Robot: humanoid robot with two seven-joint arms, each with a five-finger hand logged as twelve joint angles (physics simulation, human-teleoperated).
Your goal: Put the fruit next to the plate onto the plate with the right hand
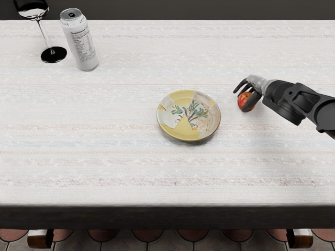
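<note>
Red with a bit of yellow, the fruit [244, 101] is to the right of the plate [171, 125], near it but not touching. It is not on the plate yet. The right hand [250, 90] is at the fruit. Its dark fingers [241, 84] curl over and around the fruit, so the hand looks closed on it. I cannot tell if the fruit rests on the table [157, 172] or is just off it. The arm comes in from the right side. The plate is yellow and white with a plant picture, and nothing lies on it. Far off on the left stand a can [79, 41] and a wine glass [41, 31]. I think the grab is done. What is left is to lift the fruit, carry it left to the plate, set it down and let go.
</note>
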